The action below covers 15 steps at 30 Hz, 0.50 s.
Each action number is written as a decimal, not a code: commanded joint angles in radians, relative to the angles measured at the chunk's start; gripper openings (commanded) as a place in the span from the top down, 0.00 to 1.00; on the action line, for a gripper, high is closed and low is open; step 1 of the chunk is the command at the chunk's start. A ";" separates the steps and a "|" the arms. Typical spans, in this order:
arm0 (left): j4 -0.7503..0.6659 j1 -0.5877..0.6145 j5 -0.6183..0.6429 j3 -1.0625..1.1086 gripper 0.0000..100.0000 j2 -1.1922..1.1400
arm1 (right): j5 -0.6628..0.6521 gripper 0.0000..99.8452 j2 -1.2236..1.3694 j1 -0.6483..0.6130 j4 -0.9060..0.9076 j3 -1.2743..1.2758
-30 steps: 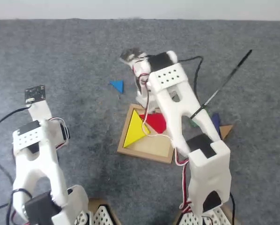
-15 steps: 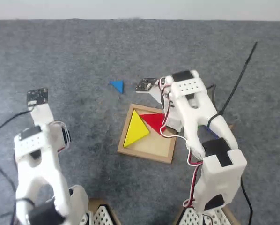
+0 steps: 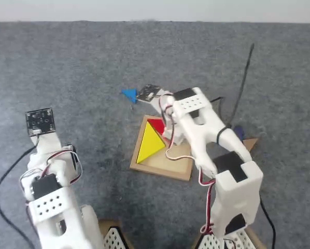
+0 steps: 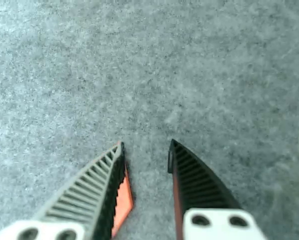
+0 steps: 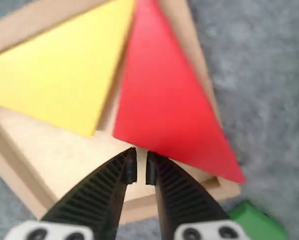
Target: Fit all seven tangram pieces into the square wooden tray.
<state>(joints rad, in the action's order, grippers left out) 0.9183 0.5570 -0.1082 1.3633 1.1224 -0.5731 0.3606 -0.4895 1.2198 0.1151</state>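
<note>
Grey carpet point(image 3: 67, 62). Right gripper point(image 5: 140, 167) nearly closed, empty; ahead, square wooden tray point(image 5: 54, 156) holds flat yellow triangle point(image 5: 64, 75), red triangle point(image 5: 164, 105) overlapping rim. Left gripper point(image 4: 145, 150) open.

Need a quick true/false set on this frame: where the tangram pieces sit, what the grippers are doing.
The yellow triangle lies in the wooden tray. True.
The blue triangle is in the tray. False: it lies on the carpet outside it.
The red triangle lies beside the yellow one. True.
The left gripper holds a piece. False: it is open over carpet, holding nothing.
The right gripper hangs over bare carpet. False: it is over the tray, by the red triangle.
</note>
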 commanded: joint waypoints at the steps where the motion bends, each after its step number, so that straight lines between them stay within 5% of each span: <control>1: 0.009 -0.005 -0.003 -0.008 0.86 0.028 | 0.017 0.96 -0.051 0.004 0.016 -0.028; 9: 0.009 -0.005 -0.003 -0.008 0.86 0.028 | 0.017 0.96 -0.308 0.028 0.254 -0.084; 15: 0.009 -0.005 -0.003 -0.008 0.86 0.029 | 0.212 0.96 -0.312 0.019 -0.058 -0.032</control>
<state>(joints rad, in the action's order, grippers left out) 0.9183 0.5585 -0.1082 1.3633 1.1239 -0.4872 0.0813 -0.4757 1.3456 0.0829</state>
